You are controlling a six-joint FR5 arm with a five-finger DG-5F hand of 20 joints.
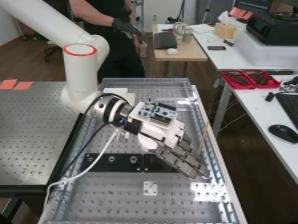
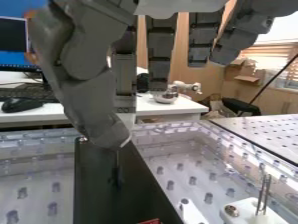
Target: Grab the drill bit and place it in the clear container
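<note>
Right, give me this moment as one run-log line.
hand: over black plate | hold: cannot tell | red trays: on white table, high view's right side

- Dark brown floor (image 1: 226,137) underfoot
- A long white desk (image 1: 261,106), with a light wooden table (image 1: 189,55) near its far end
- Wood-toned panelling (image 2: 183,57) over there, cardboard boxes (image 2: 246,74) stacked near the window (image 2: 285,27)
- Daylight glaring above slatted blinds (image 2: 271,51)

Bright light enters at the window (image 2: 274,49); white glare spots the bench (image 1: 120,200).
</note>
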